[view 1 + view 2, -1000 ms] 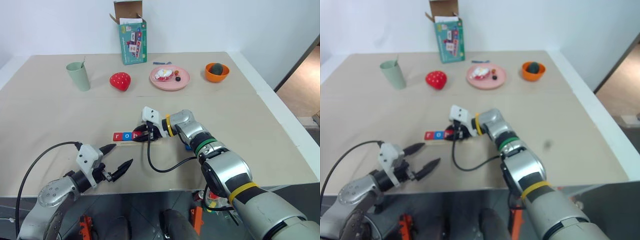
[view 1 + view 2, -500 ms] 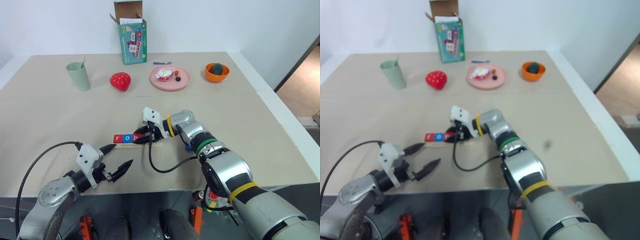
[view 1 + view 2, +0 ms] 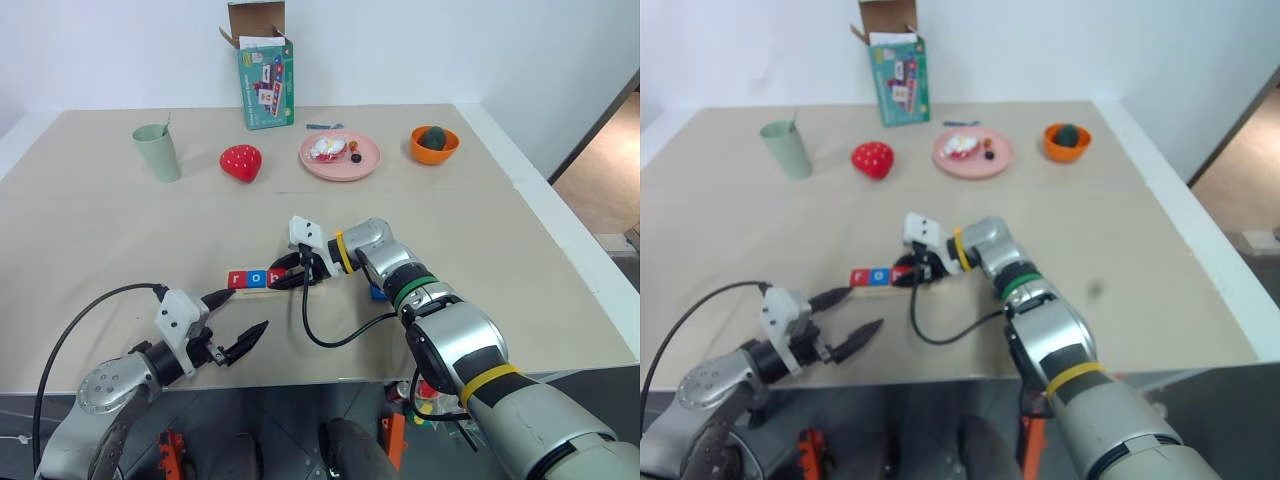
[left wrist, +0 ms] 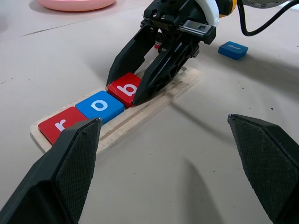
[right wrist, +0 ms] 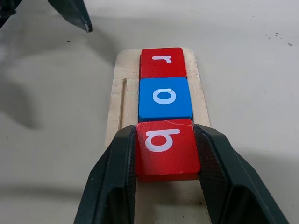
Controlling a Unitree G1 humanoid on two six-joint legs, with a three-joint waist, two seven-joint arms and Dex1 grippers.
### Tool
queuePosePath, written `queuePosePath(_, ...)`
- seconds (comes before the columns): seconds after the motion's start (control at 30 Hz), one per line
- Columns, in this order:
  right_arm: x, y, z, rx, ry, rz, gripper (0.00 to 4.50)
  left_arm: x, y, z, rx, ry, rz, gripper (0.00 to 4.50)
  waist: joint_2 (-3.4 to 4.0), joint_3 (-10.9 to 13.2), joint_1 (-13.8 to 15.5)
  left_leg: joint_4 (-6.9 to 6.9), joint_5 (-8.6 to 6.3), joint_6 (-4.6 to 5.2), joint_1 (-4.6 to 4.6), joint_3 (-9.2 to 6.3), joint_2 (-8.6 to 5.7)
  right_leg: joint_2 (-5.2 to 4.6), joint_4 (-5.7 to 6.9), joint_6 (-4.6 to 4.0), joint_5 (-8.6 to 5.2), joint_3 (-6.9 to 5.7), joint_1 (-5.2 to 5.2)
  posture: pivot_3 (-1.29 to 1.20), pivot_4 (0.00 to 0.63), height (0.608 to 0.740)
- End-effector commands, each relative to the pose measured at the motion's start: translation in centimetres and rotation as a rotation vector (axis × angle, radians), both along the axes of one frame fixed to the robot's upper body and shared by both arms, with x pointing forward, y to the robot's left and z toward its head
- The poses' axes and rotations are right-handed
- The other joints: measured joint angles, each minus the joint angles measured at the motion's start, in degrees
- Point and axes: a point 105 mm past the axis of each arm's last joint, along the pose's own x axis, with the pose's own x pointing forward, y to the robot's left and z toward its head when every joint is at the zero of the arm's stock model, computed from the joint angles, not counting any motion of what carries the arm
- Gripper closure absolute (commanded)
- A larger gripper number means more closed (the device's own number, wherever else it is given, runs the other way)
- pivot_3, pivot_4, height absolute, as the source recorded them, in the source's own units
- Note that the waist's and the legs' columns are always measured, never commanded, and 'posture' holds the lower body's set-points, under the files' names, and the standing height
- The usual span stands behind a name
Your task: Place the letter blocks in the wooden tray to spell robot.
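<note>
The right gripper (image 5: 167, 186) pinches the red b block (image 5: 167, 148) on the wooden tray (image 4: 154, 100), touching the blue o block (image 5: 165, 98) at 12 o'clock; opening carelessly may tilt it. The left gripper (image 3: 230, 325) stands wide open, empty.

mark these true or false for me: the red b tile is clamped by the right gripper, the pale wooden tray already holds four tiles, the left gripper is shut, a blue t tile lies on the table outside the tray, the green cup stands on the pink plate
1. The right gripper is shut on the red square b tile. True.
2. The long pale wooden tray already holds four tiles. False: it holds three, the red r tile, the blue o tile and the b tile, in that order.
3. The left gripper is shut. False: its black fingers stand wide apart and hold nothing.
4. A blue t tile lies on the table outside the tray. True.
5. The pale green cup stands on the round pink plate. False: it stands on the table, with the red strawberry toy between them.
</note>
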Motion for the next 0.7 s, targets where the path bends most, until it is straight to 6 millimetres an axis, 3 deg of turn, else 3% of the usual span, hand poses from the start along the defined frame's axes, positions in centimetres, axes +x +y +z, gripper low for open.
queuePosePath(0.03,-0.29,0.18,-0.33,-0.014,-0.024,0.025,2.75,-0.07,-0.43,0.92,0.007,-0.044,-0.021,0.00,0.00,0.00,0.00,0.00,0.00,0.00,0.00,0.00,0.00,0.00,0.00,0.00,0.00,0.00,0.00,0.00,0.150,0.740)
queuePosePath(0.37,-0.29,0.85,-0.14,0.002,-0.027,0.019,2.75,-0.01,-0.41,1.03,-0.001,-0.047,-0.008,0.00,0.00,0.00,-0.06,0.00,0.01,0.00,0.03,0.00,0.02,0.03,0.04,-0.03,0.02,0.01,0.00,0.00,0.150,0.740)
queuePosePath(0.7,-0.65,0.31,-0.31,-0.029,-0.002,0.054,2.75,0.10,-0.46,1.02,0.000,-0.045,-0.010,0.00,0.00,0.00,-0.07,0.00,0.00,0.00,0.04,0.00,0.03,0.05,0.03,-0.03,0.02,0.01,0.00,0.00,0.150,0.740)
